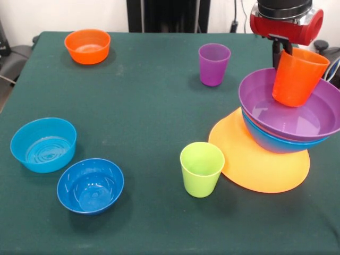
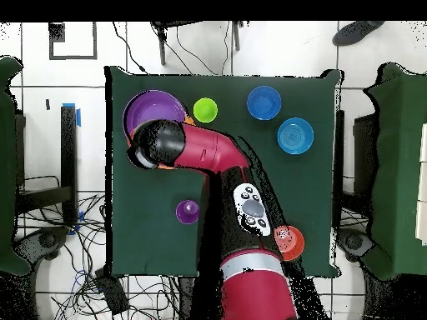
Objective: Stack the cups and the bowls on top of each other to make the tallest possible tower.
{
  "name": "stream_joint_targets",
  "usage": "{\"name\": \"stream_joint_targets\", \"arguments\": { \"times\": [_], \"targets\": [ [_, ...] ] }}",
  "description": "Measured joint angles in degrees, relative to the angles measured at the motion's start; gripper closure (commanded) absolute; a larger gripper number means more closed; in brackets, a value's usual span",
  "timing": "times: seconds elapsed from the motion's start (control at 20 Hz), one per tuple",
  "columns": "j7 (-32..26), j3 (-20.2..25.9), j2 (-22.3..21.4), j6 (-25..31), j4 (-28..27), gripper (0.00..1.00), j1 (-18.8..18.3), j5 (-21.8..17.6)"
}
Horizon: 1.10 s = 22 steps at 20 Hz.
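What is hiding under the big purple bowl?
A blue bowl sits right under the purple bowl, and below that an orange-yellow plate. Most of the blue bowl is covered, so only its outer side shows.

arm [image 2: 218,155]: reaches across table, wrist pointing down | gripper [image 1: 280,49]: closed on the orange cup's rim

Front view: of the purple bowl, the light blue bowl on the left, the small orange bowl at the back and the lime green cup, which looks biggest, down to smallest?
1. Purple bowl, clearly widest.
2. Light blue bowl.
3. Small orange bowl and lime green cup: too alike to rank, and the bowl sits farther from the camera.
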Motion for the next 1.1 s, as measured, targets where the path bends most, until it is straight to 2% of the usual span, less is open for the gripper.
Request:
{"name": "stream_joint_targets", "arguments": {
  "times": [1.1],
  "targets": [
    [0.0,-1.63,-0.6,0.0,0.07,1.0,0.28,0.14]
  ]
}}
